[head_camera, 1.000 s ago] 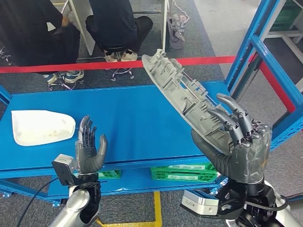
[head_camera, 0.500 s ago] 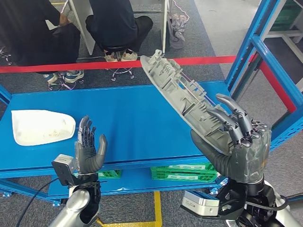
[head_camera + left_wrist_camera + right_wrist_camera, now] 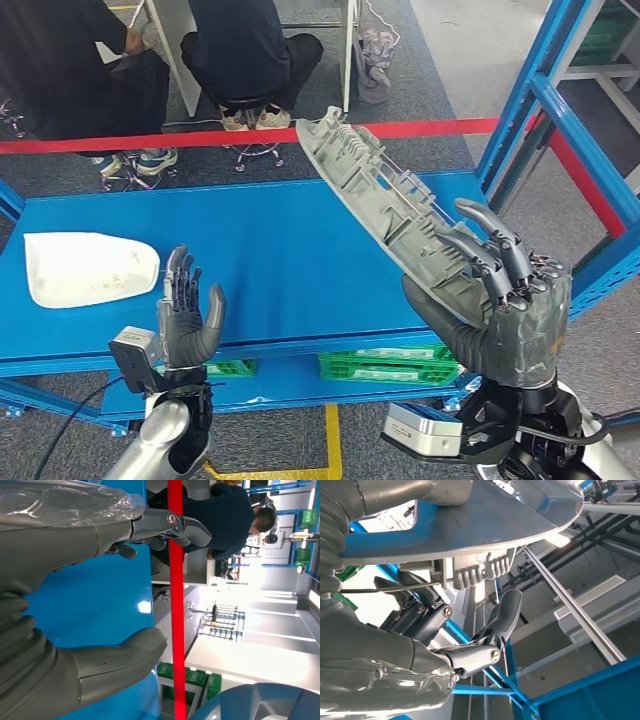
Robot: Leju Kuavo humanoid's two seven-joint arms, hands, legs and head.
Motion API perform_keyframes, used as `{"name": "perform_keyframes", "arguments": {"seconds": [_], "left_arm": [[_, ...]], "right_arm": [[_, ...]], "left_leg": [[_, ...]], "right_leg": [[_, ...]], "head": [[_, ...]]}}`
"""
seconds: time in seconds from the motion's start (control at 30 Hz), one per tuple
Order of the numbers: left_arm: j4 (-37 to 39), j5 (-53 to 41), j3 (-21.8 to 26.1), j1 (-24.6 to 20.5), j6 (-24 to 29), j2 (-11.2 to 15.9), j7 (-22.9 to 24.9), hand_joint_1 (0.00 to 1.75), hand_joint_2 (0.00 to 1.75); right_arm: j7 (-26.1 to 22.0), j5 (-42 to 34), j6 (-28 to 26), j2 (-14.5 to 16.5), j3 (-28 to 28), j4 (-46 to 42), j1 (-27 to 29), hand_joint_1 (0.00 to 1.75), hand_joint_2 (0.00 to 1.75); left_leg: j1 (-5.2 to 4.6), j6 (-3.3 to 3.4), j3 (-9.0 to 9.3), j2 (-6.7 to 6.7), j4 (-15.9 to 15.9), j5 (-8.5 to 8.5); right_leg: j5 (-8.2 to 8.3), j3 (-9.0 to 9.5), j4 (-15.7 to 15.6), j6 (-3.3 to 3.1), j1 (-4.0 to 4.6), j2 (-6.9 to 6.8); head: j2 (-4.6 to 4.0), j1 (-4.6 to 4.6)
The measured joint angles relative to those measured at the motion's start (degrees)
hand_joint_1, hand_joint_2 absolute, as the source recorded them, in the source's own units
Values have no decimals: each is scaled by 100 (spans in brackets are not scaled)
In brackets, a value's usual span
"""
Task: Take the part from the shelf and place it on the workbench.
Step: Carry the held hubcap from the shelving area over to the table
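Up above the blue shelf (image 3: 287, 260), the long grey part (image 3: 385, 205) is held in the air by the right hand (image 3: 502, 310). One end of the part is grasped, with the thumb under it and the fingers (image 3: 490, 245) curled over its ribbed top. The other end is tilted up toward the red tape (image 3: 189, 140). The left hand (image 3: 185, 315) is held up with its fingers (image 3: 180, 275) close together, and nothing is held in it. A white piece (image 3: 87, 268) is lying flat on the shelf, near the left hand. Two people are seated past the tape.
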Motion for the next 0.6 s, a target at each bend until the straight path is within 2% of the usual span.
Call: {"name": "perform_keyframes", "arguments": {"seconds": [0.6], "left_arm": [[-4,11,-4,10,-42,0,1,0,175]], "right_arm": [[16,7,28,0,0,-2,27,175,175]], "left_leg": [[0,0,0,0,-1,0]], "right_leg": [[0,0,-1,0,0,0]], "head": [[0,0]]}}
